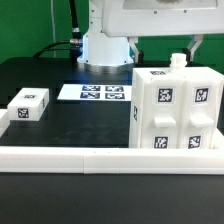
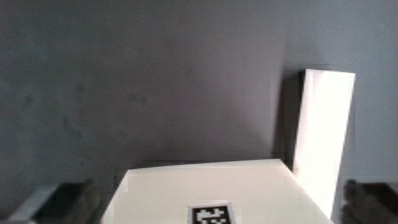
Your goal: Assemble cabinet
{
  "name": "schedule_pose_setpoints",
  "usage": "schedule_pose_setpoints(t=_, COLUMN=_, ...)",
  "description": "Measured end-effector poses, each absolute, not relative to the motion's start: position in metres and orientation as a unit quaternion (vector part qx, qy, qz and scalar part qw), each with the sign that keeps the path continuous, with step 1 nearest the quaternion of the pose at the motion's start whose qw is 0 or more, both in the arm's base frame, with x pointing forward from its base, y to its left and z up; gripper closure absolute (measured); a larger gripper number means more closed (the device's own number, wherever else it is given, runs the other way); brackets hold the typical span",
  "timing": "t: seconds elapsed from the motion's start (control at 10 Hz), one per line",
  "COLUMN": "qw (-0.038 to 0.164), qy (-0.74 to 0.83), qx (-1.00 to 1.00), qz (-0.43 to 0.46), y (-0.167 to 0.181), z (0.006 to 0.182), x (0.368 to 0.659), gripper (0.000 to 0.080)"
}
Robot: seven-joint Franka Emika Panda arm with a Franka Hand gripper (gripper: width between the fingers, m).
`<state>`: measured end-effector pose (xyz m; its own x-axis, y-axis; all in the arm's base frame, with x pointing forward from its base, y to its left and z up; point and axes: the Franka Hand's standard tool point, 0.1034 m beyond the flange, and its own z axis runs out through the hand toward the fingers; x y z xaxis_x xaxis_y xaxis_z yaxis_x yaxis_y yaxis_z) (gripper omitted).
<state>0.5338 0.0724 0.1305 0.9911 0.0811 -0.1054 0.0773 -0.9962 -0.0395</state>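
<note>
Working on the cabinet (image 1: 170,110), standing upright at the desk's (image 1: 70,125) front edge toward the exterior view's right corner, touching the long low rail (image 1: 60,156); carrying a small white piece (image 1: 178,63) on its top; hovering just above that top with the jaws standing wide apart, gripping nothing; judging the step as the release of the body itself, now stood upright; noting a loose tagged panel (image 1: 28,103) lying near the desk's edge on the exterior view's left, well apart from the cabinet, and the marker board (image 1: 95,92) lying toward the back edge; probably needing next a straight lift clear without nudging the body, then a square grip on the loose panel's sides.
</note>
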Motion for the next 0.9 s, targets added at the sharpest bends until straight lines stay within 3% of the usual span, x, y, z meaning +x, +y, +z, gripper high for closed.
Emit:
schedule_pose_setpoints(t=0.5, qw=0.015, qy=-0.031, qx=-0.999, qz=0.023, y=0.071, z=0.107, x=0.49, gripper=0.0002)
schedule_pose_setpoints(t=0.9, qw=0.014, qy=-0.032, qx=-0.999, qz=0.021, y=0.068, z=0.102, x=0.485, gripper=0.0002)
